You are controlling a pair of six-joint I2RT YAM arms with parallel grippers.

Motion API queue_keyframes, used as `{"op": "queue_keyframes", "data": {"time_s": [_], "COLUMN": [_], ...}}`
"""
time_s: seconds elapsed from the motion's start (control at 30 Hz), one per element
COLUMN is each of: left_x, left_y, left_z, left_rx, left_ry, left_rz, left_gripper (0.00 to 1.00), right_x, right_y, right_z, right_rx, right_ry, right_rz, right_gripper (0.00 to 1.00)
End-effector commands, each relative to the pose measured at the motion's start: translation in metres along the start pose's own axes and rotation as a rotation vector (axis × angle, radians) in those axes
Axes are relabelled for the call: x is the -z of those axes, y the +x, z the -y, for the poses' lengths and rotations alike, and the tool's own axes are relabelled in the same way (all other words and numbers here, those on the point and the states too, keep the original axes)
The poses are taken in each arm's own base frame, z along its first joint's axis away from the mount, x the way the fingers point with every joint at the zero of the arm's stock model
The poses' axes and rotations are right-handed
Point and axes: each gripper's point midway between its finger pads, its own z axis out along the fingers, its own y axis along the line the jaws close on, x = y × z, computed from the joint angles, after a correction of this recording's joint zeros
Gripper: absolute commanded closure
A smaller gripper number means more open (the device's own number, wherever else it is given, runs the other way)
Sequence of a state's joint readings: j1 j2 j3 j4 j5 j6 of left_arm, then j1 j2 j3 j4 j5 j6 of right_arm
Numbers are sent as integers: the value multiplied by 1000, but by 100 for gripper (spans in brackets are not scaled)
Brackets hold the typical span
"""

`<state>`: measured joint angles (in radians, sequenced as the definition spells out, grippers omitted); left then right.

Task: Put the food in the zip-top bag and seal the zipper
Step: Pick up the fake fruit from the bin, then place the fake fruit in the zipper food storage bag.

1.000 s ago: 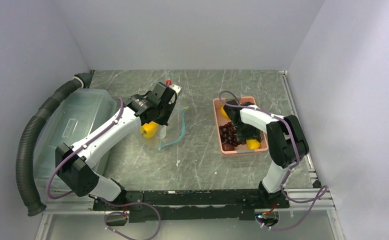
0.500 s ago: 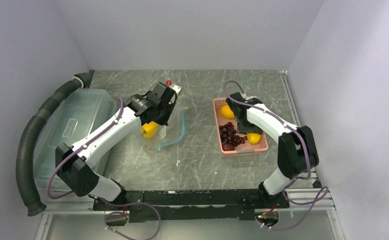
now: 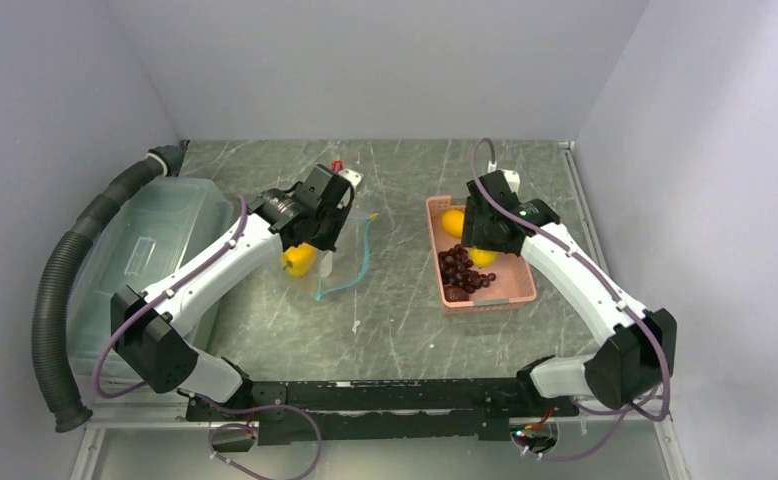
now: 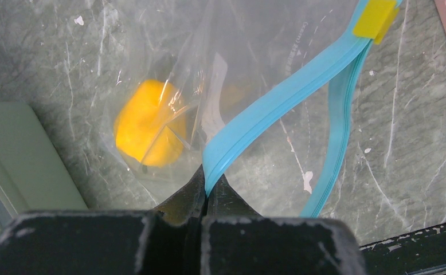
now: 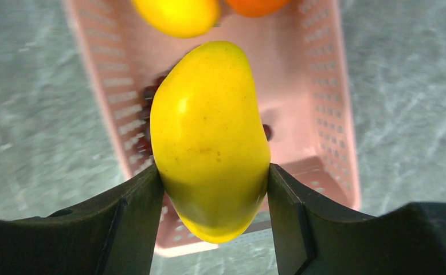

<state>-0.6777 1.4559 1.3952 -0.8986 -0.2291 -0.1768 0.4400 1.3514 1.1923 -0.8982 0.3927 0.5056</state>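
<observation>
My left gripper point(image 3: 327, 218) is shut on the teal-blue zipper point(image 4: 278, 103), pinching one lip of the clear zip-top bag point(image 3: 343, 258) and holding its mouth open. One yellow food piece point(image 4: 146, 130) lies inside the bag point(image 4: 249, 51). My right gripper point(image 5: 215, 172) is shut on a yellow oblong fruit point(image 5: 209, 137), held above the pink basket point(image 5: 324, 86). In the top view that gripper point(image 3: 485, 240) hovers over the basket point(image 3: 485, 303), with the fruit point(image 3: 482, 257) beneath it. A lemon point(image 3: 453, 222) and a purple grape bunch point(image 3: 462, 272) remain in the basket. An orange ball point(image 5: 255, 4) peeks in at the top of the right wrist view.
A large translucent lidded bin point(image 3: 140, 260) and a black corrugated hose point(image 3: 53, 300) occupy the left side. White walls close in the table on three sides. A yellow slider tab point(image 4: 375, 17) sits at the zipper's far end.
The right gripper has lifted the yellow oblong fruit from the basket's near end and carried it up and toward the far left. The left arm and bag have not moved.
</observation>
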Motion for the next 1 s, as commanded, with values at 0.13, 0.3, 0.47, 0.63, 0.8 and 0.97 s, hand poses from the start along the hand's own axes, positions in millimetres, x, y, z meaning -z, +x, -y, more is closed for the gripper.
{"op": "queue_keyframes", "data": {"time_s": [0.13, 0.3, 0.47, 0.63, 0.8, 0.97], "left_x": [1, 1, 2, 3, 4, 4], "left_y": [-7, -7, -7, -8, -8, -8], "left_z": [2, 2, 2, 1, 1, 1], "left_rx": [-4, -4, -5, -1, -1, 1], "left_ry": [10, 9, 9, 7, 7, 9], "left_rz": [23, 23, 26, 28, 31, 31], "left_gripper": [100, 100, 100, 100, 100, 100], "right_x": [68, 99, 120, 126, 130, 130], "right_y": [-25, -16, 0, 10, 24, 33], "right_z": [-100, -142, -181, -208, -233, -252], "right_rx": [-23, 31, 73, 92, 89, 76], "right_ry": [-574, -773, -910, -963, -1045, -1097], "right_rz": [99, 98, 61, 31, -21, -74], "right_gripper": [67, 67, 67, 67, 67, 67]}}
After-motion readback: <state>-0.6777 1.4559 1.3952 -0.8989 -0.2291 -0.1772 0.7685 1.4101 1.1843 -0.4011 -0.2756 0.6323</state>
